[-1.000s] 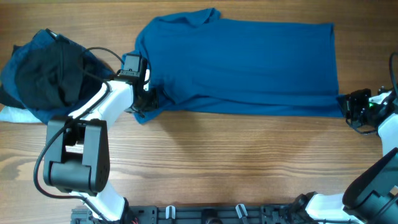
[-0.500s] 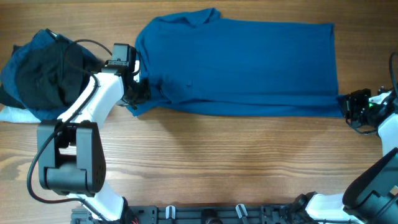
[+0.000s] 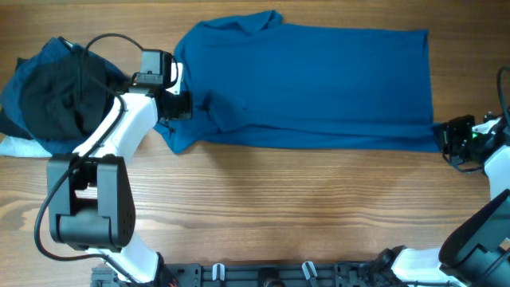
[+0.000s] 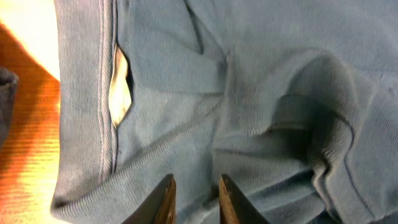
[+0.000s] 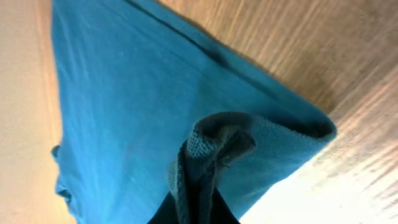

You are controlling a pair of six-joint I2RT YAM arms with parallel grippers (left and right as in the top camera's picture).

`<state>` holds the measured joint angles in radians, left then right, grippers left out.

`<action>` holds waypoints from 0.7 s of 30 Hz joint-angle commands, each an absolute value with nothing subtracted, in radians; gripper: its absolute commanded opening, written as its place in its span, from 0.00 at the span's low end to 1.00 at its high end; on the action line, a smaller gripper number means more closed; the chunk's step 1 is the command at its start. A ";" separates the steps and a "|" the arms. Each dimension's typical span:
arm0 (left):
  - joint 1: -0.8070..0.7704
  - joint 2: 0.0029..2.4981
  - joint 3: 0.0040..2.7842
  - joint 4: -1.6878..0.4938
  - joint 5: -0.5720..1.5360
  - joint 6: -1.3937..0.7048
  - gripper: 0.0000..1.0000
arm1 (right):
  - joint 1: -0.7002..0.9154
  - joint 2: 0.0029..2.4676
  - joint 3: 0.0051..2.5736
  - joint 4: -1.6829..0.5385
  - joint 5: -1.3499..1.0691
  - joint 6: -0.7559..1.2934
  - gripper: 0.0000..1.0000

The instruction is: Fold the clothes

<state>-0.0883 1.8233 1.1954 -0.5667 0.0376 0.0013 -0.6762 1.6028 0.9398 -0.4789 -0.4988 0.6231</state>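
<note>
The blue polo shirt lies spread flat across the far half of the table, with its collar end to the left. My left gripper is at the shirt's left end, part open over a bunched fold of its fabric. In the left wrist view the fingers stand apart over the wrinkled cloth. My right gripper is at the shirt's near right corner. In the right wrist view it is shut on the gathered hem corner.
A heap of dark blue and black clothes lies at the far left, beside my left arm. A white scrap shows under it. Bare wooden table lies in front of the shirt.
My left gripper has moved away from the front edge and slightly left, pulling the shirt's lower left part with it and wrinkling the cloth. The right arm has not moved.
</note>
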 commanded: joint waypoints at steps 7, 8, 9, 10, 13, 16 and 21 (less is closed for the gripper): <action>-0.081 1.802 1.210 -0.611 0.024 0.022 0.20 | -0.669 1.613 0.958 -0.404 -0.445 0.639 0.06; -0.081 1.802 1.210 -0.615 0.024 0.022 0.21 | -0.665 1.613 0.958 -0.388 -0.445 0.668 0.09; -0.081 1.802 1.210 -0.618 0.024 0.022 0.21 | -0.659 1.613 0.958 -0.369 -0.445 0.701 0.17; -0.081 1.802 1.210 -0.626 0.024 0.022 0.21 | -0.645 1.614 0.958 -0.342 -0.445 0.731 0.39; -0.081 1.802 1.210 -0.638 0.025 0.022 0.24 | -0.599 1.614 0.958 -0.288 -0.445 0.743 0.56; -0.081 1.802 1.210 -0.641 0.025 0.019 0.27 | -0.577 1.614 0.958 -0.264 -0.444 0.703 0.51; -0.081 1.802 1.210 -0.654 0.025 0.019 0.31 | -0.584 1.614 0.958 -0.321 -0.416 0.546 0.50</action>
